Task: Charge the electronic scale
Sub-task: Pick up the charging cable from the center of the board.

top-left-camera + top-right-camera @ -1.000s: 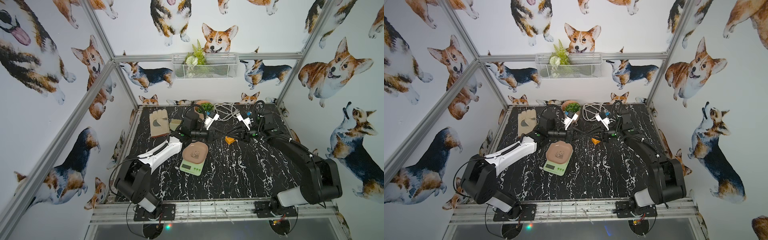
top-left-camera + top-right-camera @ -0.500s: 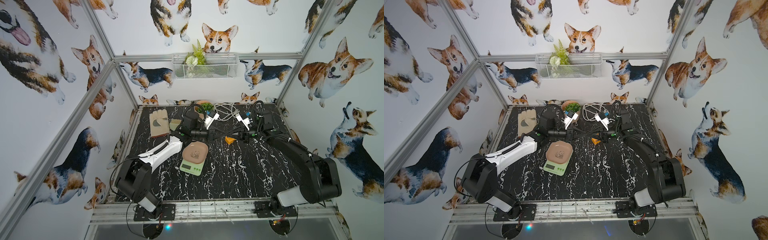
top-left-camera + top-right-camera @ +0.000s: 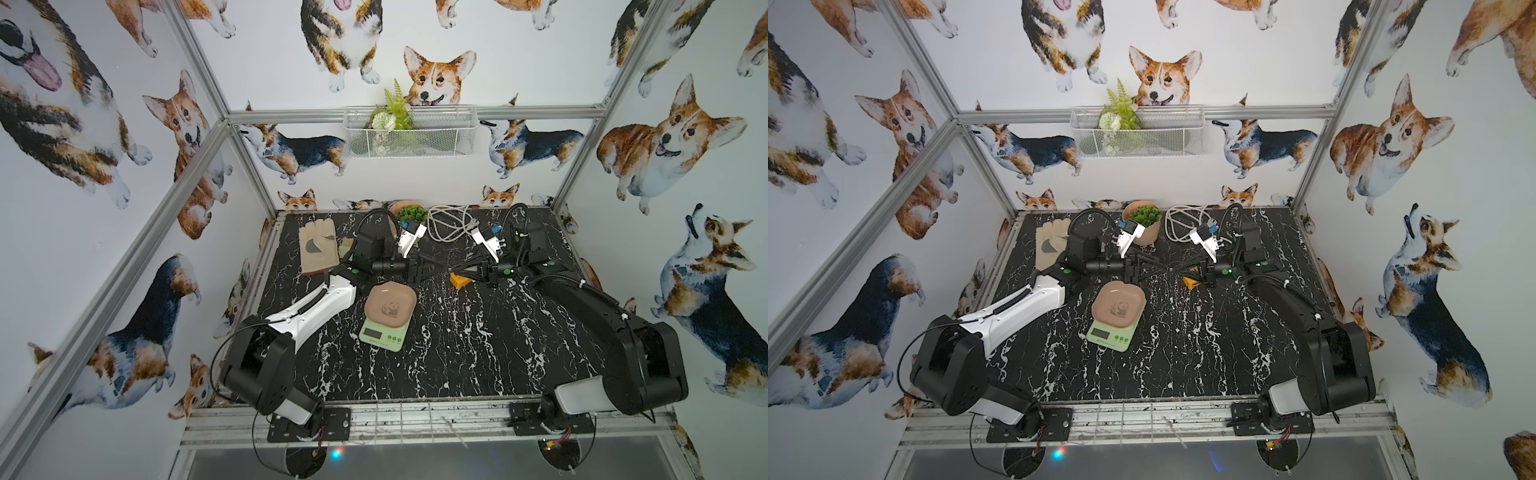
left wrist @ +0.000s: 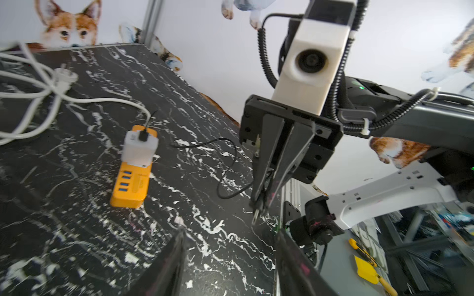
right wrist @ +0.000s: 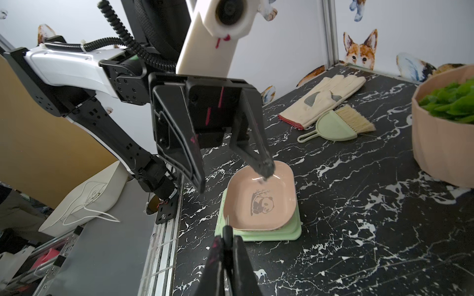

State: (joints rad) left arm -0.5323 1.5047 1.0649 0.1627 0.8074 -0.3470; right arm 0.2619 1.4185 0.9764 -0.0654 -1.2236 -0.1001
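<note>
As I view it from above, electronic scale (image 3: 386,318): centre-left on the table (image 3: 457,353), long axis 12-to-6 o'clock, display end toward 6. It lies at 7 o'clock of the left gripper (image 5: 234,180), jaws spread; the right gripper (image 4: 261,203) pinches the black cable (image 4: 225,164) plug.

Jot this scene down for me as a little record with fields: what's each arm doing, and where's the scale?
Left arm: jaws apart, holding nothing
Right arm: jaws shut on the tip of a thin black cable
Electronic scale: flat on the table, panda-print tray on top, no cable visibly attached
Orange power strip: on the table, white charger block plugged into it
Meeting point: both arms' jaws nearly tip to tip, beyond the scale
</note>
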